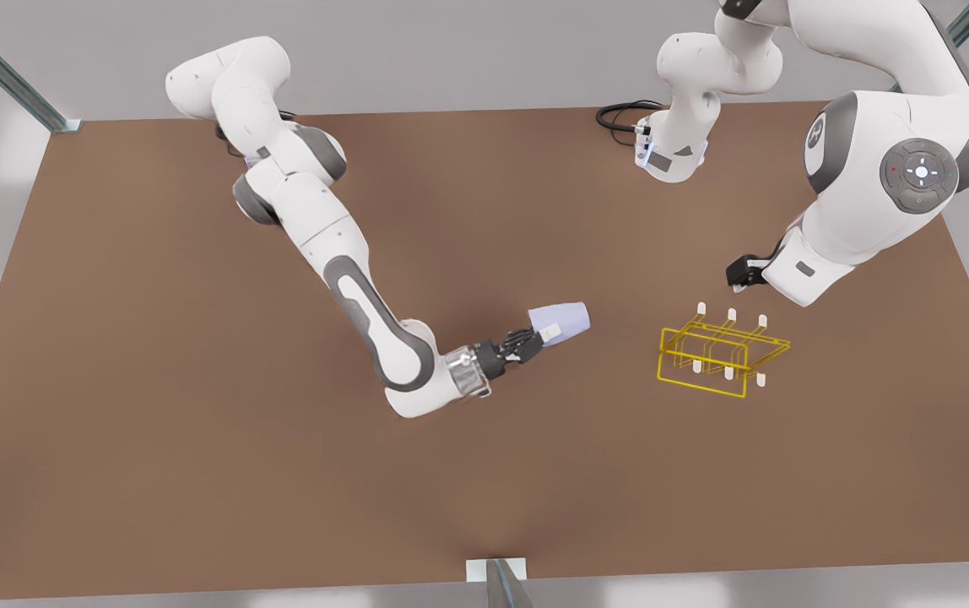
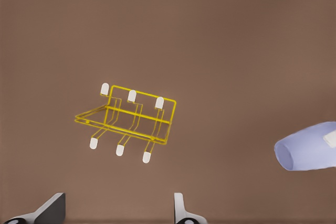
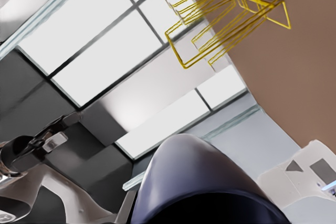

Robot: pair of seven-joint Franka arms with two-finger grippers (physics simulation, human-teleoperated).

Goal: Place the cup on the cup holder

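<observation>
The brown table [image 1: 197, 473] is spreading under both arms. The arm at the front view's left is carrying the right gripper [image 1: 535, 342], whose fingers are clamping the lavender cup [image 1: 559, 323]; the cup is lying on its side in the air, mouth pointing toward nine o'clock in the front view. In the right wrist view the cup [image 3: 197, 187] is looming close. The cup holder [image 1: 722, 353], a yellow wire rack with white-tipped pegs, is standing on the table well apart from the cup at three o'clock, with bare table between them. The left gripper [image 1: 742, 272] is waiting near the rack at twelve o'clock, its fingers [image 2: 181, 211] spread wide and holding nothing.
</observation>
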